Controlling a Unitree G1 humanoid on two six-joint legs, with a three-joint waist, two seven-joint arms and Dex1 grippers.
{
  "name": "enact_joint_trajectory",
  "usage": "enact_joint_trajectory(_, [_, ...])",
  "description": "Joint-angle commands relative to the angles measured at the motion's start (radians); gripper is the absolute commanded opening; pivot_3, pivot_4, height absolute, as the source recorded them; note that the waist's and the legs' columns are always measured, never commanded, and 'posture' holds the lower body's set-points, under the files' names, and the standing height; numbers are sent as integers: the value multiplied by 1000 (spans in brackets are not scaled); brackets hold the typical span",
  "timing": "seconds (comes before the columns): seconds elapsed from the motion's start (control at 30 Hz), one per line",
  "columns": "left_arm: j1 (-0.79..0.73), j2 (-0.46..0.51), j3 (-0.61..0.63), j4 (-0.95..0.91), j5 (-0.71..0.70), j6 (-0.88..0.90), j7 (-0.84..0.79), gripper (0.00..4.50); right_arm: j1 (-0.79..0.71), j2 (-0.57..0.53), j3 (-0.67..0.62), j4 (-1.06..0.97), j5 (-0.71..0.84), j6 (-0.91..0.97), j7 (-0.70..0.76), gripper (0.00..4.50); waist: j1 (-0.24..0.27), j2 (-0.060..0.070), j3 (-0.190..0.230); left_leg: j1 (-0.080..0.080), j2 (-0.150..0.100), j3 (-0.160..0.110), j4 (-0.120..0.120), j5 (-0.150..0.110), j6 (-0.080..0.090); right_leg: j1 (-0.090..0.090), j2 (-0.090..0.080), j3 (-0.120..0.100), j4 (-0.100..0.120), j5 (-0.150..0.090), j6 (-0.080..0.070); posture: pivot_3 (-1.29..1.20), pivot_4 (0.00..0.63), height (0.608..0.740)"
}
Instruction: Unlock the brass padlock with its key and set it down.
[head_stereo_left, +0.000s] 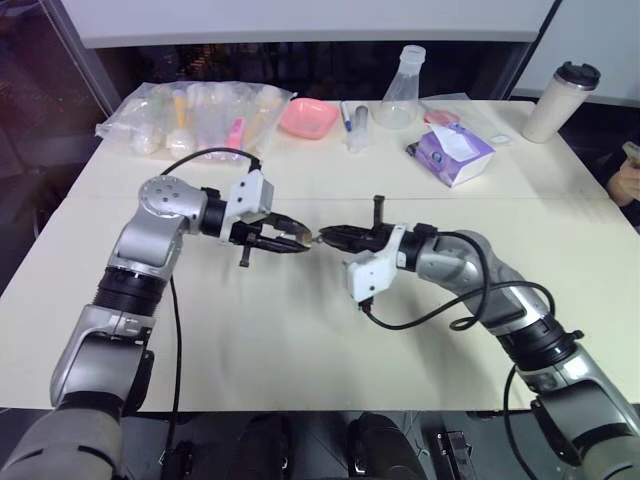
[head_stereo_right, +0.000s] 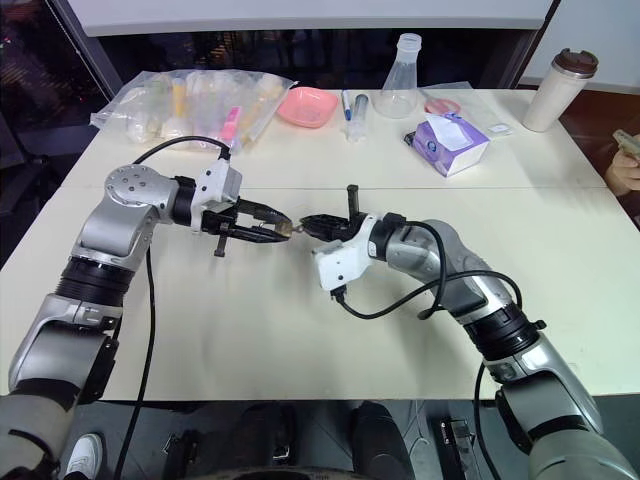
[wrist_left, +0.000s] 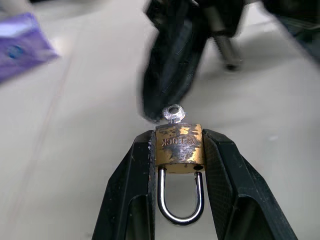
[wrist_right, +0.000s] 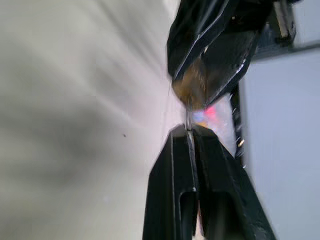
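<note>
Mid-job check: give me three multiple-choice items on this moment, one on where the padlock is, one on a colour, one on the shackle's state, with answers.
1. Where is the brass padlock?
A. Lying on the table
B. Clamped between the left gripper fingers, above the table
C. In the pink dish

2. What colour is the tissue pack at the far side?
A. Purple
B. Green
C. Orange

3. How does the shackle stand?
A. Swung fully aside
B. Removed from the body
C. Popped open, one leg in the body and the other just out of its hole

Answers:
1 B, the left wrist view shows the body pinched between the two fingers.
2 A, the wrapper is purple with a white sheet on top.
3 C, only one leg of the silvery loop enters the brass body, with the key in its opposite end.
</note>
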Motion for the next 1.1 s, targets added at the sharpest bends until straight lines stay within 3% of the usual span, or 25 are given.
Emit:
enact_joint_trajectory(0.03, [-41, 20, 8, -25, -40, 59, -46, 763, 6, -10, -46, 9, -34, -134, -116, 1847, -1, 0, 0, 0, 0, 0, 0, 0, 0, 0, 0, 0, 0, 0, 0, 0, 150, 715])
enact_joint_trajectory(0.2, [-56, 17, 13, -12, -45, 81, -71, 763, 0, -15, -52, 32, -44, -206, -156, 4448, -2, 0, 0, 0, 0, 0, 0, 1, -1, 0, 0, 0, 0, 0, 0, 0, 150, 715])
enact_joint_trajectory(0.67, [-72, -1, 5, -31, -60, 106, -111, 763, -76, 29, -37, 93, -66, -332, -189, 4491, -1, 0, 0, 0, 1, 0, 0, 1, -1, 0, -1, 1, 0, 0, 0, 0, 150, 715])
enact_joint_trajectory(0.97, [-70, -1, 5, -43, -72, 122, -107, 763, -92, 51, -27, 108, -81, -357, -187, 82, -2, 0, 0, 0, 1, 0, 0, 1, -1, 0, -1, 1, 0, 0, 0, 0, 150, 715])
enact_joint_trajectory(1.1, [-69, 0, 4, -46, -74, 127, -104, 763, -94, 52, -27, 110, -87, -366, -190, 32, -2, 0, 0, 0, 1, 0, 0, 1, -1, 0, -1, 1, 0, 0, 0, 0, 150, 715])
